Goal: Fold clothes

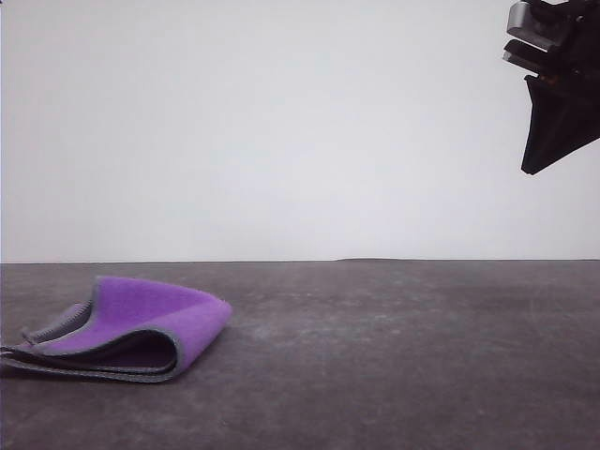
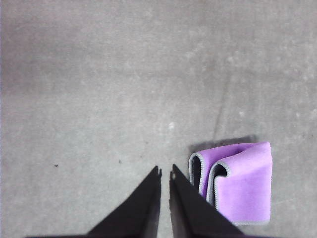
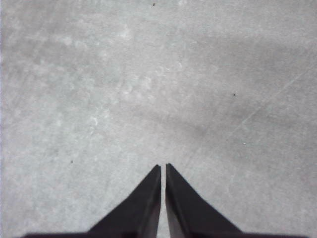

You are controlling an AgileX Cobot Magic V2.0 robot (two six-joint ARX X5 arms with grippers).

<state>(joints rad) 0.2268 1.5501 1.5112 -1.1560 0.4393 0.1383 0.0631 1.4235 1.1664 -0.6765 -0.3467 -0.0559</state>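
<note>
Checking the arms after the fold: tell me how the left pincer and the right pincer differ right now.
The left pincer hangs beside the folded purple cloth, without touching it; the right pincer has bare grey table beneath. The left pincer's fingers show a narrow slit between the tips; the right pincer's fingers look a little tighter together. In the front view the right pincer is raised high, far from the cloth. Both are black, tapered, shut and empty.

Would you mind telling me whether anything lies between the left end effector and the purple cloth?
Nothing visible does. The left end effector hangs beside the folded cloth, with bare grey table around them.
</note>
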